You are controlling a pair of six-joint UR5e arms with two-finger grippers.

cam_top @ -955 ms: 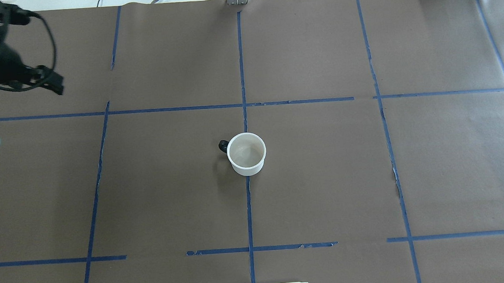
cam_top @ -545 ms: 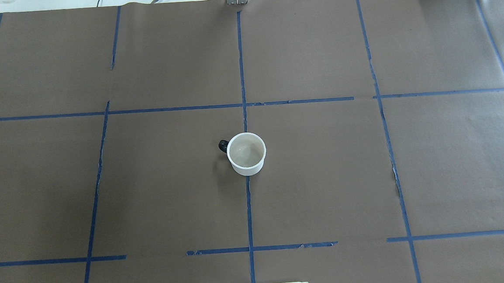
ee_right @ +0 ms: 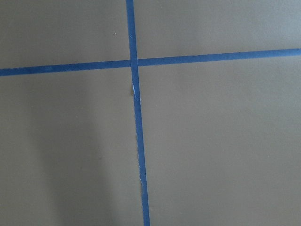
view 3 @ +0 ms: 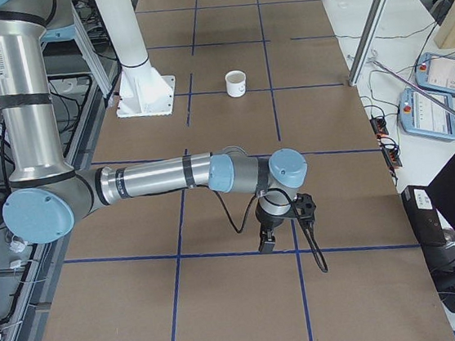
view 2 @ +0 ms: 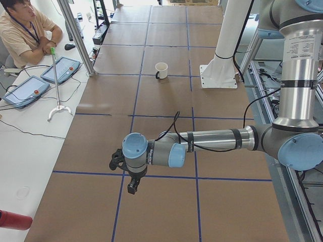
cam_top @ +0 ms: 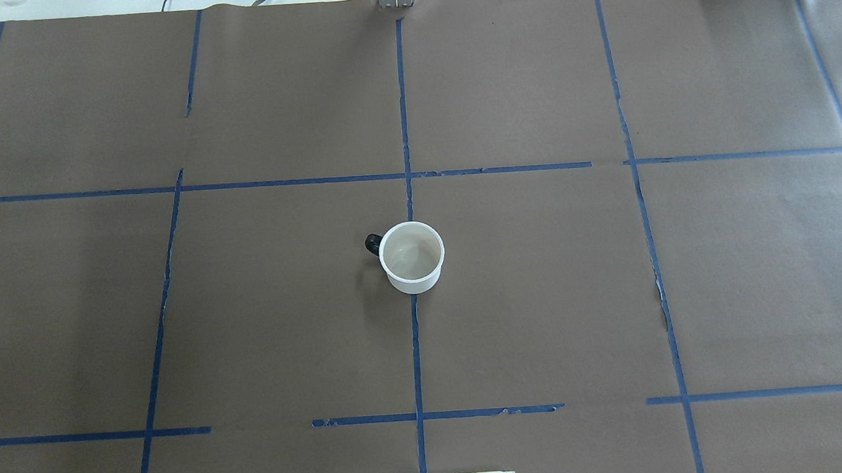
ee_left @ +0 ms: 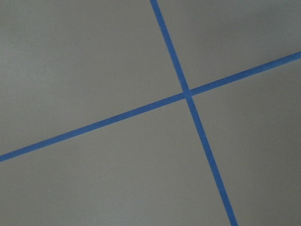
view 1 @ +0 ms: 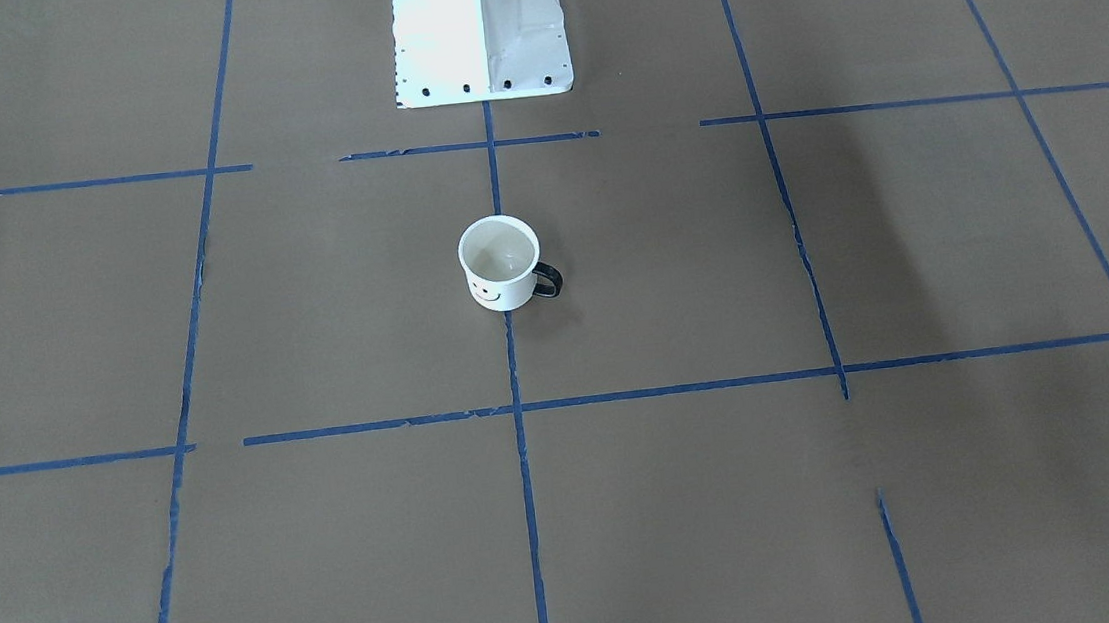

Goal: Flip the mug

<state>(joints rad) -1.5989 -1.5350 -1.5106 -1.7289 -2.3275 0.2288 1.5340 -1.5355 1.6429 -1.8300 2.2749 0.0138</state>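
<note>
The white mug (cam_top: pixel 411 257) stands upright, mouth up, at the middle of the brown paper table, empty. Its black handle (cam_top: pixel 372 244) points to the robot's left. The smiley face shows in the front-facing view (view 1: pixel 490 292). The mug also shows in the side views (view 2: pixel 161 70) (view 3: pixel 236 83). My left gripper (view 2: pixel 132 186) hangs far out near the table's left end, well away from the mug. My right gripper (view 3: pixel 266 242) hangs near the right end. Both show only in side views, so I cannot tell whether they are open or shut. Both wrist views show only paper and tape.
Blue tape lines (cam_top: pixel 402 120) grid the paper. The white robot pedestal (view 1: pixel 480 37) stands at the near edge behind the mug. An operator (view 2: pixel 22 30) sits beside teach pendants (view 2: pixel 60 69) off the far side.
The left arm, at the overhead view's upper left one second ago, has moved out of that view. The mug has not moved.
</note>
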